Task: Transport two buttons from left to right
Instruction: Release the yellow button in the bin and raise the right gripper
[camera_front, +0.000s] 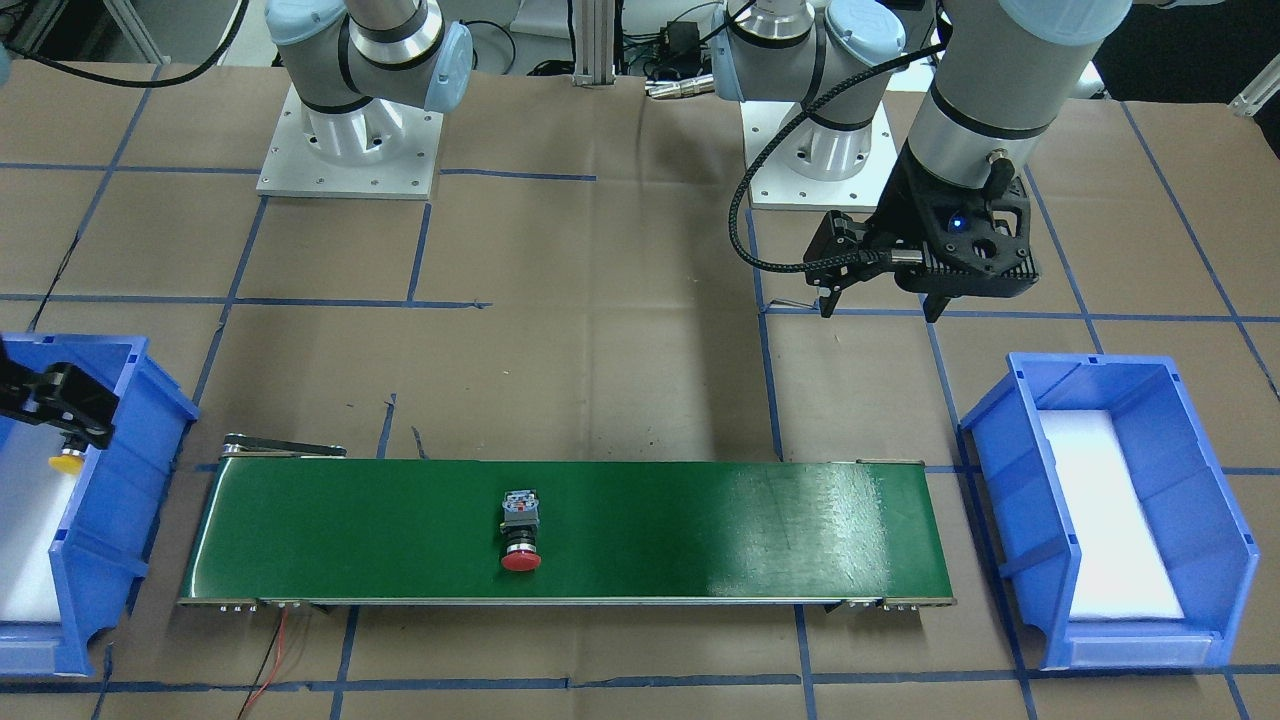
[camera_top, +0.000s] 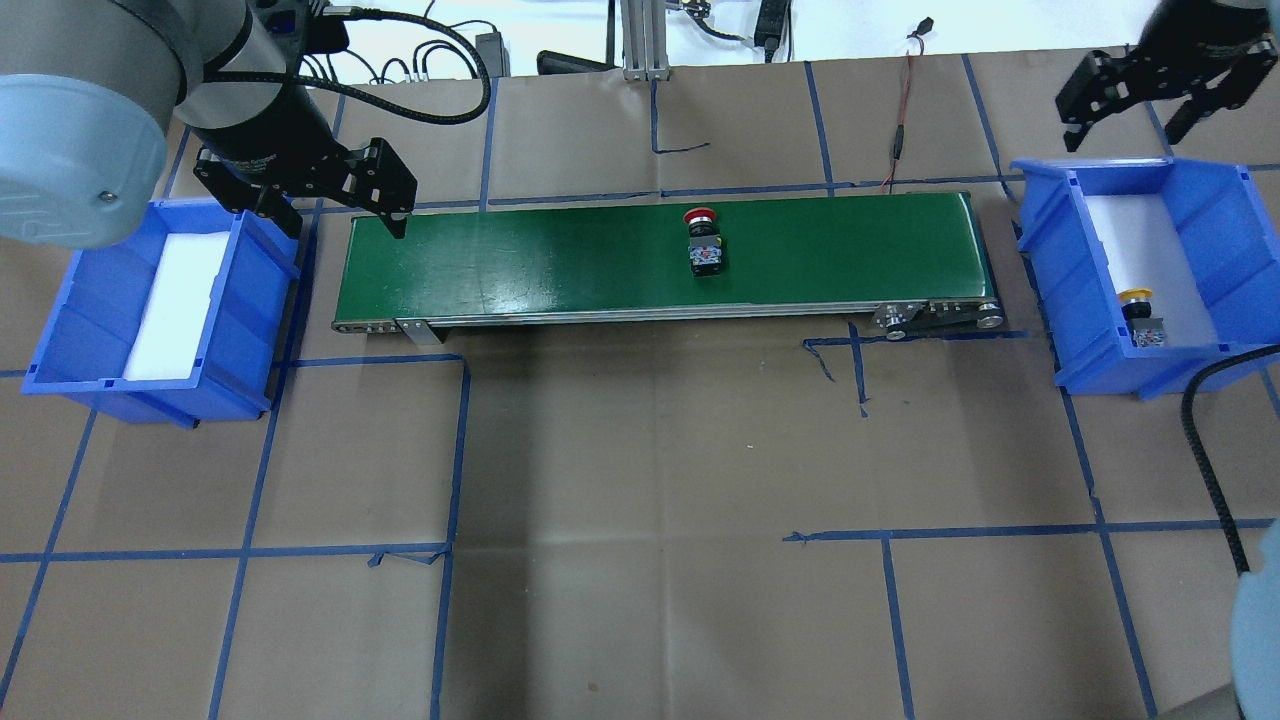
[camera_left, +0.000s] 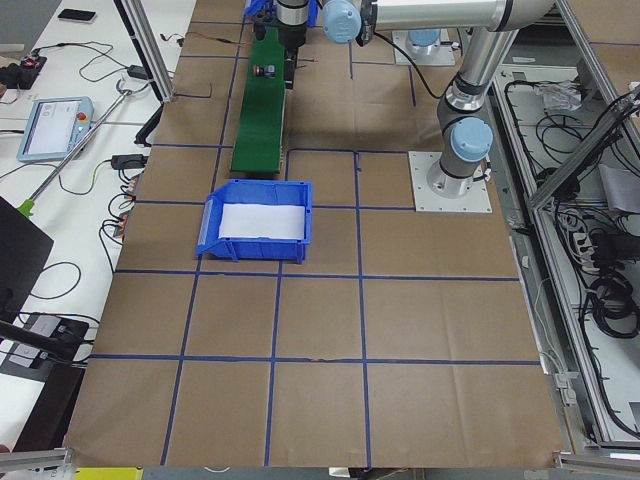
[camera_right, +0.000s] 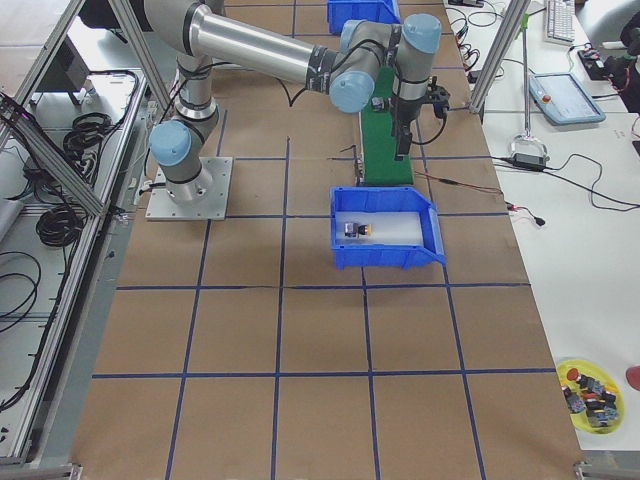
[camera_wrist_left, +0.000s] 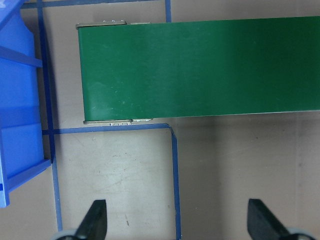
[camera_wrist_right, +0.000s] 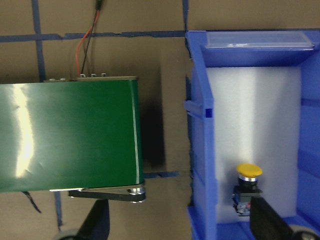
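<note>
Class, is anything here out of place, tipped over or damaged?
The red button lies on its side midway along the green belt, not in a bin. The yellow button lies in the right bin. Nothing looks broken.

The table (camera_top: 640, 450) is covered in matt brown paper, creased and scuffed, with blue tape (camera_top: 1000, 531) stuck flat on it. The conveyor belt (camera_front: 400, 530) is a smooth green sheet with a sheen that glares pale toward one end, edged by a bare metal rail (camera_front: 560, 602). The bins (camera_front: 1200, 470) are smooth blue plastic, lined with matt white padding (camera_front: 1100, 520). The red button (camera_front: 520, 540) and yellow button (camera_wrist_right: 247, 185) have smooth plastic caps. The left arm (camera_front: 990, 90) is satin silver metal with pale blue plastic covers; the left gripper (camera_front: 881, 312) is matt black plastic, and its cable (camera_front: 735, 212) is braided.
</note>
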